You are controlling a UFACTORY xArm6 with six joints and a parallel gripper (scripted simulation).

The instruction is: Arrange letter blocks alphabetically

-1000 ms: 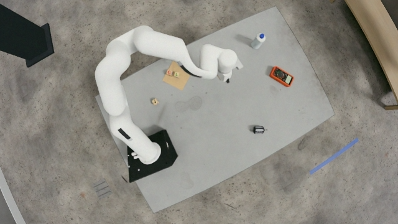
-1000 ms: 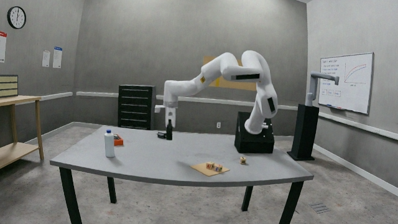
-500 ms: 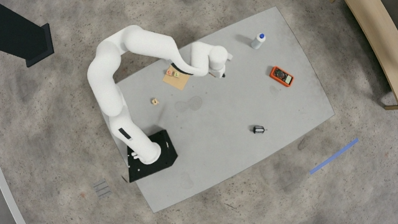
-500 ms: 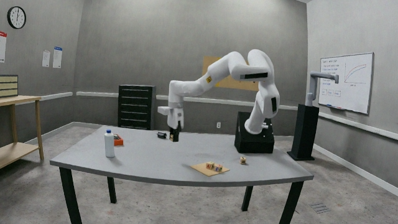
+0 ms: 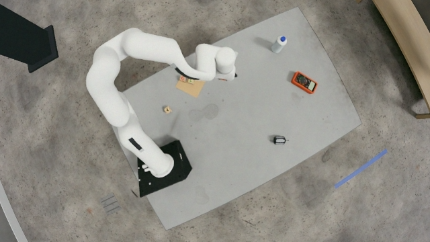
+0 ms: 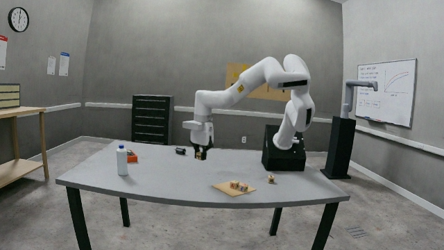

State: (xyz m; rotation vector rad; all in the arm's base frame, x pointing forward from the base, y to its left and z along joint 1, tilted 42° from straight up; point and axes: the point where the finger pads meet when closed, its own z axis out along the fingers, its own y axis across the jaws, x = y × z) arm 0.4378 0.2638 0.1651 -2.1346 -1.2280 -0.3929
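Note:
The tan mat [image 5: 194, 89] [image 6: 223, 188] lies on the grey table near its edge. Two letter blocks [image 5: 187, 79] [image 6: 238, 185] stand side by side on it. A third block [image 5: 167, 109] [image 6: 270, 178] lies off the mat, nearer the robot's base. My gripper [image 6: 200, 155] is shut on a fourth block [image 6: 200, 155] and holds it in the air above the table, some way from the mat. In the overhead view the arm's wrist [image 5: 224, 64] hides the gripper and the held block. The letters are too small to read.
A white bottle with a blue cap [image 5: 279, 44] [image 6: 121, 160], an orange meter [image 5: 304, 82] [image 6: 131, 157] and a small black object [image 5: 279, 140] [image 6: 180, 151] lie on the far side of the table. The black base box [image 5: 171, 171] [image 6: 284, 149] stands at one edge.

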